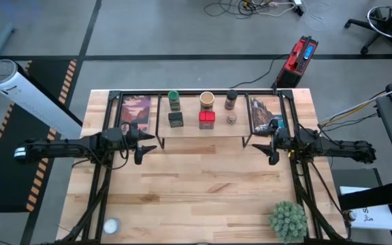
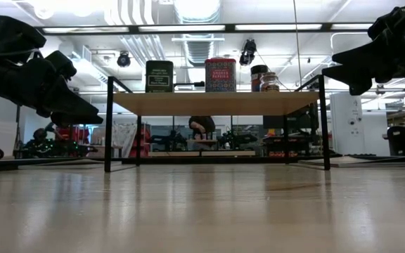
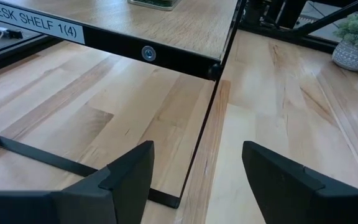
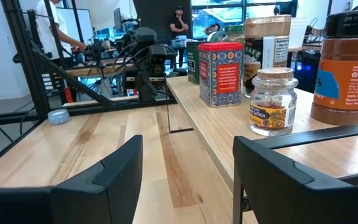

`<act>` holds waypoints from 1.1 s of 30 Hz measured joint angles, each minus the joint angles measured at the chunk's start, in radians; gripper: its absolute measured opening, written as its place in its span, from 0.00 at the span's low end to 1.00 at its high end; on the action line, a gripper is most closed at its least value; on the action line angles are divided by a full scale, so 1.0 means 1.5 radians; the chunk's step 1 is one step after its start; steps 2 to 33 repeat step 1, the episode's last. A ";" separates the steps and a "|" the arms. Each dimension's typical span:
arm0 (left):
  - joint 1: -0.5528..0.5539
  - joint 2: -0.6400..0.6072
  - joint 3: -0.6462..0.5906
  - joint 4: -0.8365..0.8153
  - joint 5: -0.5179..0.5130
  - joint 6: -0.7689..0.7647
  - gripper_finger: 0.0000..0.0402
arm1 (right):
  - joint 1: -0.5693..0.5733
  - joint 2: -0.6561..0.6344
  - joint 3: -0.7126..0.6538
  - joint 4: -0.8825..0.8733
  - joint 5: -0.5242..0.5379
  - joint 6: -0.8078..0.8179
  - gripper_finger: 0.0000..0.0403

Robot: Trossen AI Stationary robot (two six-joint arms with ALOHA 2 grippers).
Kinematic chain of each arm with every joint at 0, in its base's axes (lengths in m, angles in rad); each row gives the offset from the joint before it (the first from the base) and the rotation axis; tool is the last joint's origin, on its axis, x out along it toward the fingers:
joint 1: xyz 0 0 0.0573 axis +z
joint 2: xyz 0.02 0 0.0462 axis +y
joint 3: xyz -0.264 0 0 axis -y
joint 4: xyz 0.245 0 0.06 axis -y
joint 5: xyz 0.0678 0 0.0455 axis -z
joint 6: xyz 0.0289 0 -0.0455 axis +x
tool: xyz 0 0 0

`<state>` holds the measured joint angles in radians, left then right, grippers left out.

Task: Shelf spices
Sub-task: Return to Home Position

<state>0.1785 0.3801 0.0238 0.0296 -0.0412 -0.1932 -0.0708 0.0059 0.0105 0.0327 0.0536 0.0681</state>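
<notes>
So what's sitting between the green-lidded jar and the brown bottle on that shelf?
A tan round jar stands between them; the high view shows it best.

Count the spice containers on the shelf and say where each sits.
6 on the shelf, in pairs: green-lidded jar behind black box, left; tan jar behind red tin, middle; brown bottle behind tiny clear jar, right. None looks hidden.

Smooth light-wood shelf (image 2: 216, 103) on matt black metal legs (image 2: 109, 126) holds a glossy red tin (image 4: 220, 68).
</notes>
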 joint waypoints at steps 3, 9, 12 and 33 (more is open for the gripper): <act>0.000 0.000 0.000 0.000 0.000 0.000 0.58 | 0.000 0.000 0.000 0.000 0.000 0.000 0.56; 0.000 0.000 0.000 0.000 0.000 0.000 0.58 | 0.000 0.000 0.000 0.000 0.000 0.000 0.56; 0.000 0.000 0.000 0.000 0.000 0.000 0.58 | 0.000 0.000 0.000 0.000 0.000 0.000 0.56; 0.000 0.000 0.000 0.000 0.000 0.000 0.58 | 0.000 0.000 0.000 0.000 0.000 0.000 0.56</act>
